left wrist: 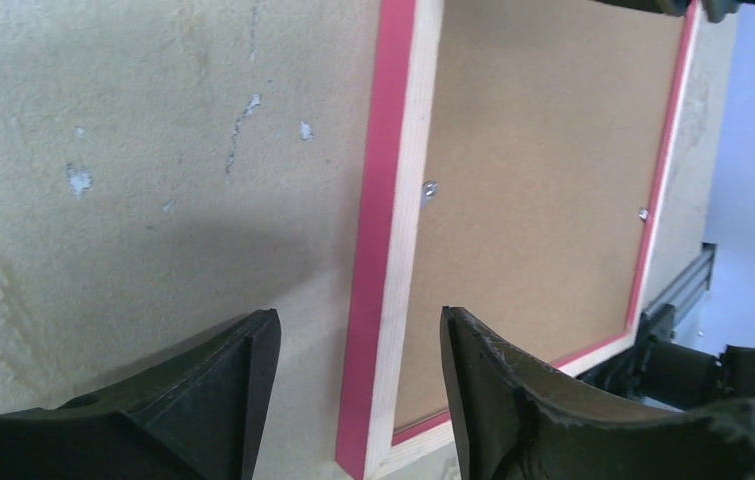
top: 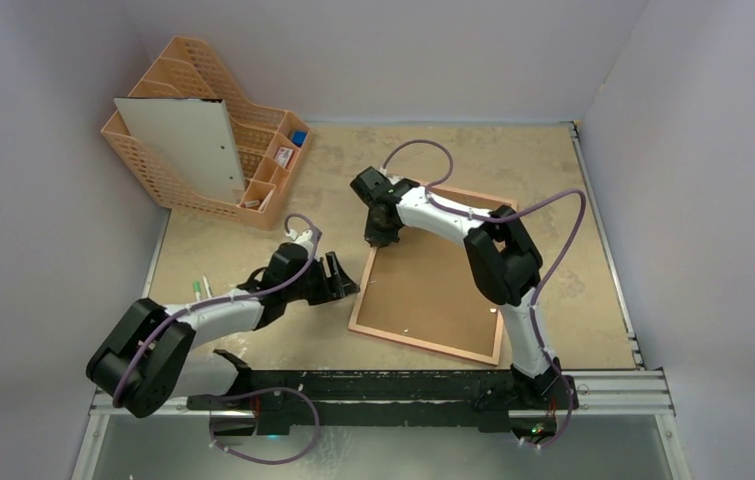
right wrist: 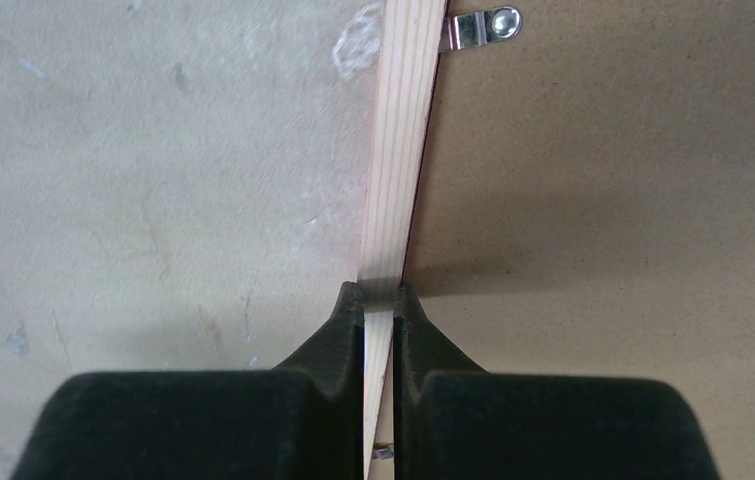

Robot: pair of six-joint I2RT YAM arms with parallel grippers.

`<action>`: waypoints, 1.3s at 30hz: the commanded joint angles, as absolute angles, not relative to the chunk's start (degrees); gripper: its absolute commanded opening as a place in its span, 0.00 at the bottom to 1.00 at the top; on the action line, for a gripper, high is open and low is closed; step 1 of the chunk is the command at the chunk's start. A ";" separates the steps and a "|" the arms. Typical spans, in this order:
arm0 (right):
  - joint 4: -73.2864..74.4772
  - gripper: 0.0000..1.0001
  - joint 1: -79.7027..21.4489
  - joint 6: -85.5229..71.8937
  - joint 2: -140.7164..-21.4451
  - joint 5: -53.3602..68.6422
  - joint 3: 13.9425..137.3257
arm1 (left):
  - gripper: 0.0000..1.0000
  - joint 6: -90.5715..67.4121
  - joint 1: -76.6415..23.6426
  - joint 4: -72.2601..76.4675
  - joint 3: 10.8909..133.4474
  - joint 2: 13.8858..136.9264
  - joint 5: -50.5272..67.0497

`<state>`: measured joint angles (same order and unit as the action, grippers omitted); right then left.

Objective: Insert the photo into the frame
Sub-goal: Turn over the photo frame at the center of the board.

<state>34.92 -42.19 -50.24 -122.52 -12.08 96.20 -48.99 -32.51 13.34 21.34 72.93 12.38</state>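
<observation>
The frame (top: 423,343) lies face down on the table, its pale wood reverse up and its pink side showing in the left wrist view (left wrist: 378,250). A plain brown backing board (top: 433,285) fills it. My right gripper (top: 381,235) is shut on the frame's left rail (right wrist: 403,130) near its middle, one finger on each side. My left gripper (top: 338,280) is open and empty, its fingers standing either side of the near left corner (left wrist: 360,325) without touching it. The photo's blue print shows in no view.
An orange desk organiser (top: 168,175) stands at the far left with a white panel (top: 193,145) leaning in it. A small green item (top: 198,288) lies by the left arm. A metal clip (right wrist: 483,25) sits on the backing board. Purple walls enclose the table.
</observation>
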 commanded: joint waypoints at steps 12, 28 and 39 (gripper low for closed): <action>28.87 0.00 -42.96 -46.87 -112.77 -0.18 96.16 | 0.60 -53.90 -29.94 25.15 25.19 82.98 32.60; 25.20 0.02 -40.45 -44.69 -109.11 3.86 93.20 | 0.25 -64.06 -27.60 37.99 22.30 77.16 43.60; 28.19 0.68 -38.41 -41.86 -102.98 -1.39 95.67 | 0.00 -56.95 -27.17 20.53 32.94 72.22 41.59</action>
<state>27.73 -39.86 -44.10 -108.60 1.87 93.14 -63.09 -27.38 27.35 23.81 77.34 39.59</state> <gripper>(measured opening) 0.576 0.284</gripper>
